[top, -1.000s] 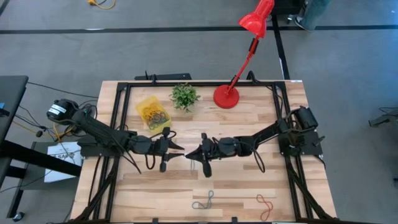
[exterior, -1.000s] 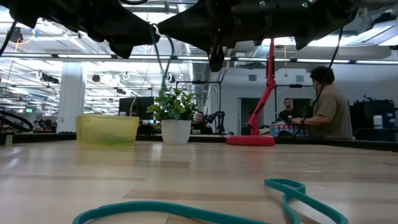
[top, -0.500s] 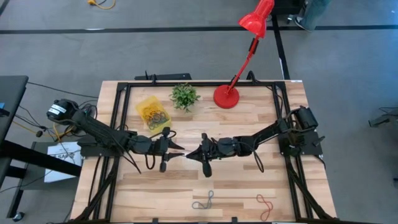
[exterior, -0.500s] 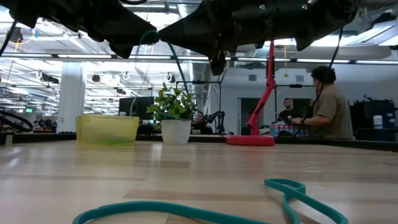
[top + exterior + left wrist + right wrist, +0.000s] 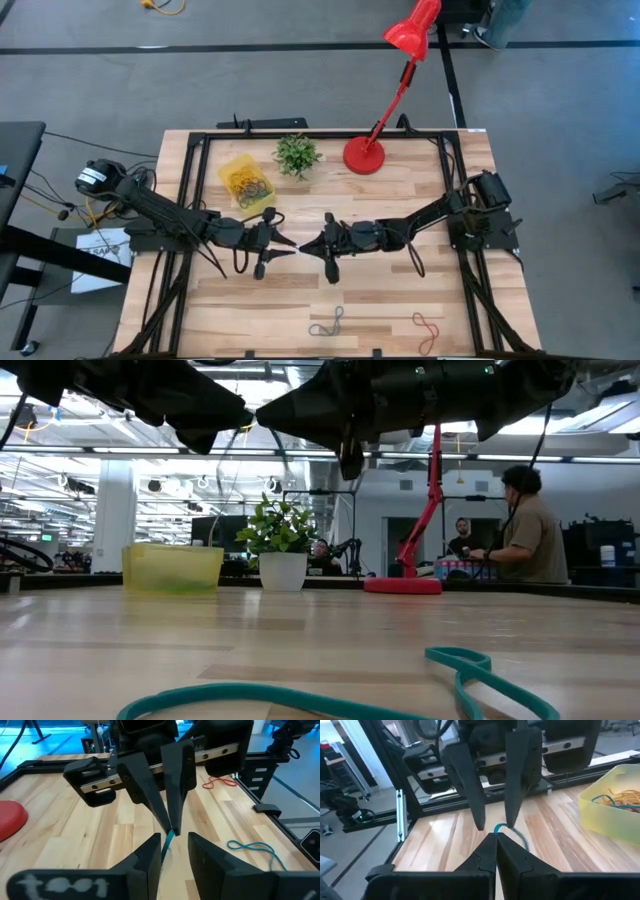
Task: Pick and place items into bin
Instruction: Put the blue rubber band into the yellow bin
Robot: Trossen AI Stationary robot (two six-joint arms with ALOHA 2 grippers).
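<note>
High view hides what wrist views show: my clenched right end effector [image 5: 496,840] pinches a teal band [image 5: 512,832] between my parted left end effector [image 5: 173,847] fingers.

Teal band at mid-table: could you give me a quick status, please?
Right gripper shut on teal band. Left gripper open around it. Yellow bin already holds bands. Nothing blocking.

Teal band [image 5: 300,698] cut off by low view's lower edge. Upper parts of both arms cropped at that view's top. Yellow bin [image 5: 612,802] cut at right wrist view's edge; colours of its tangled contents only partly discernible.
</note>
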